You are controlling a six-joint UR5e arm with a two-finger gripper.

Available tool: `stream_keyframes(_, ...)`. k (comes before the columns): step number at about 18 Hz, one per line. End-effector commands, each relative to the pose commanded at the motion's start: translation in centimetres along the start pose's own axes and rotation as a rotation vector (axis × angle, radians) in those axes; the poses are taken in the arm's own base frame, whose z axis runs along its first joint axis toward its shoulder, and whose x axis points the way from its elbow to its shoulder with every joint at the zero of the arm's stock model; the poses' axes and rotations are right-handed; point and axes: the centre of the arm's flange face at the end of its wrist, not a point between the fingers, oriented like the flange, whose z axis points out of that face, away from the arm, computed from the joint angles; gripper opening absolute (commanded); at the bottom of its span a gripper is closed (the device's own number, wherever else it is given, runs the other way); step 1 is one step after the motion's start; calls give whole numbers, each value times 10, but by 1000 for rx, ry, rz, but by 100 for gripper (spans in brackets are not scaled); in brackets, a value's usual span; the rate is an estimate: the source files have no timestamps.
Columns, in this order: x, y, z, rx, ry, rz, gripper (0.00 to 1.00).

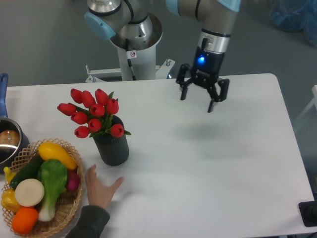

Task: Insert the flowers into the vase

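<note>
The flowers (91, 112), red tulips with green stems, stand bunched in the vase (112, 146), a dark ribbed cylinder upright on the white table (213, 163) at the left. My gripper (196, 102) hangs open and empty above the table's far middle, well to the right of the vase and apart from it. Its fingers (210, 105) point down toward the table.
A wicker basket (74, 210) of vegetables sits at the front left corner. A steel pot (7, 144) with a blue handle is at the left edge. A person's hand (100, 191) rests on the table just in front of the vase.
</note>
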Motion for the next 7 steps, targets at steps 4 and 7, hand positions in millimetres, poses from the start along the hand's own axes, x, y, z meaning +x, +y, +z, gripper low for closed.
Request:
stream_keyframes(4, -6, 3, -10, -144, 12, 12, 100)
stream_keyframes(7, -8, 0, -28, -179, 59, 2, 100)
